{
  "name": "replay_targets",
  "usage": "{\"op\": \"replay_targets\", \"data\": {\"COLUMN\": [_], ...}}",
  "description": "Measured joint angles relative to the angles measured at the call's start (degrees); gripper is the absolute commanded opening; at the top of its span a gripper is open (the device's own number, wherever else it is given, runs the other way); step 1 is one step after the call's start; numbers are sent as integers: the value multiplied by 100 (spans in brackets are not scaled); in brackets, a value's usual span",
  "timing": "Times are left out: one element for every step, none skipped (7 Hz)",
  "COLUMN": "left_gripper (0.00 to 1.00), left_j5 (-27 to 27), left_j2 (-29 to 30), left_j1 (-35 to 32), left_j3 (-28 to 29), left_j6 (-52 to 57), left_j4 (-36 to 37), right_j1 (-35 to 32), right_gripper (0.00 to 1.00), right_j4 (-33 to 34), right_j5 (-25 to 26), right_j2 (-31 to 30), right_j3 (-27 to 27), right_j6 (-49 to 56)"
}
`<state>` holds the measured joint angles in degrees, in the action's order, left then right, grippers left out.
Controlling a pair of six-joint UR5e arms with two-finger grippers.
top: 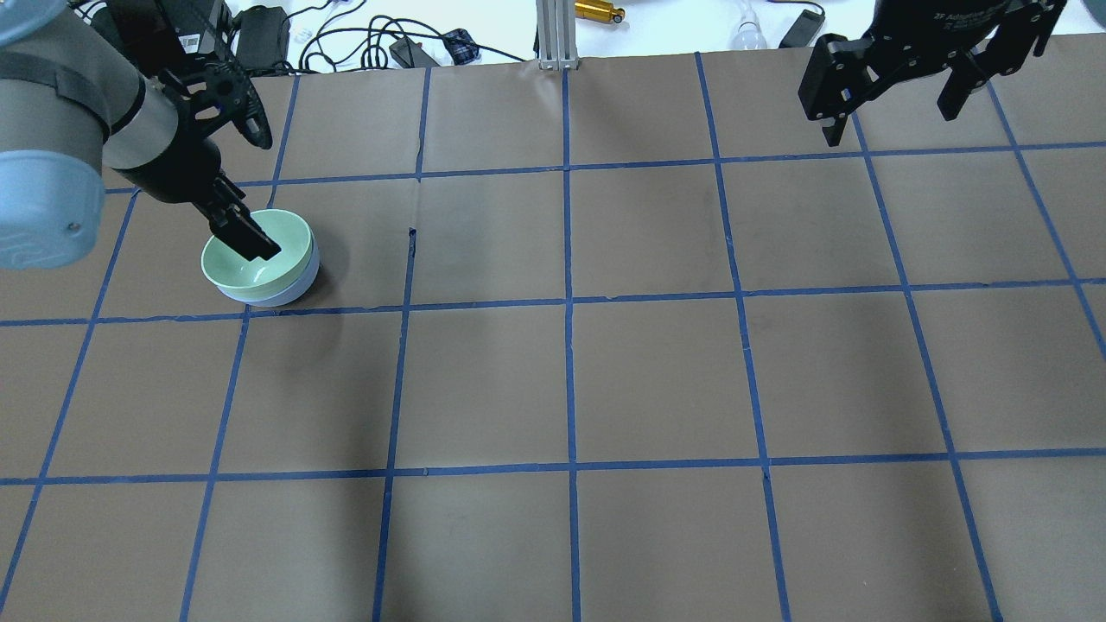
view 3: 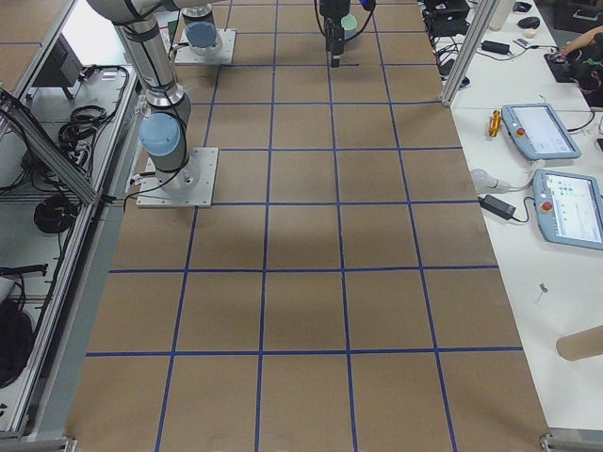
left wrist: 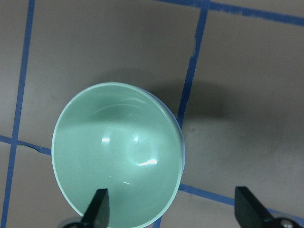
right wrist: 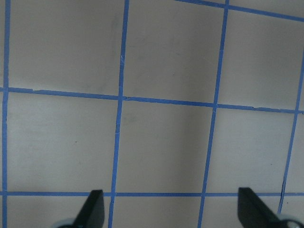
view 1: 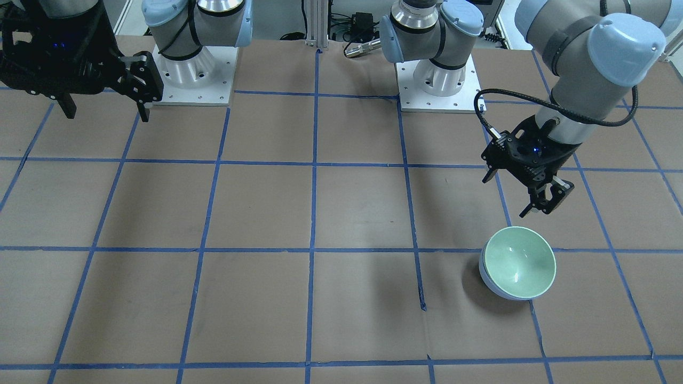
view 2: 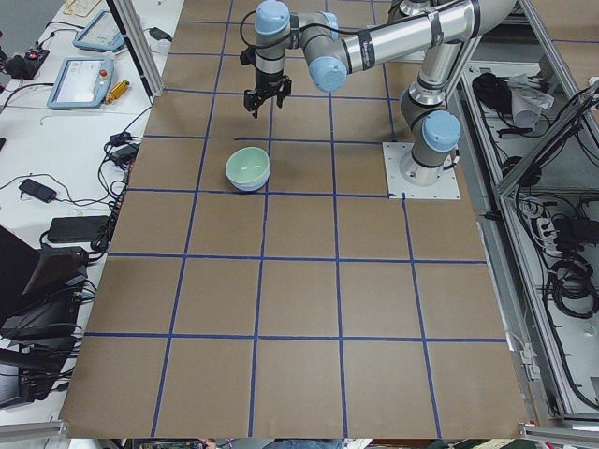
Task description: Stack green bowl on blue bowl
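The green bowl (view 1: 520, 261) sits nested inside the blue bowl (view 1: 490, 282), slightly tilted, on the brown table. Both also show in the overhead view, the green bowl (top: 242, 263) over the blue bowl (top: 294, 289), and in the left wrist view, the green bowl (left wrist: 118, 152) with a thin blue edge (left wrist: 180, 135). My left gripper (view 1: 544, 205) is open and empty, raised above the bowls; it also shows in the left wrist view (left wrist: 171, 209). My right gripper (view 1: 106, 106) is open and empty, high over the far corner of the table, and shows in the overhead view (top: 890, 108).
Blue tape lines grid the brown table (view 1: 320, 213). The two arm bases (view 1: 437, 74) stand on white plates at the robot's side. Cables and devices (top: 363, 39) lie beyond the table's far edge.
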<state>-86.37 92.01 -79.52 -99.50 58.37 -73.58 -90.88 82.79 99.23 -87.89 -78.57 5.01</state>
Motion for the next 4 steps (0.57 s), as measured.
{"op": "replay_targets", "data": {"left_gripper": [100, 100, 100, 100], "left_j5": [-9, -31, -135, -280], "left_j2": [-61, -123, -194, -275], "left_j1": [-240, -461, -675, -848], "left_j3": [137, 188, 209, 219], "left_j6": [-1072, -2071, -3056, -3847], "left_j4": [-181, -283, -358, -456], "right_j1": [0, 0, 0, 0], "right_gripper": [100, 100, 100, 100], "right_j4": [0, 0, 0, 0], "right_j5": [0, 0, 0, 0], "right_j2": [0, 0, 0, 0], "right_j3": [0, 0, 0, 0], "right_j6": [0, 0, 0, 0]}}
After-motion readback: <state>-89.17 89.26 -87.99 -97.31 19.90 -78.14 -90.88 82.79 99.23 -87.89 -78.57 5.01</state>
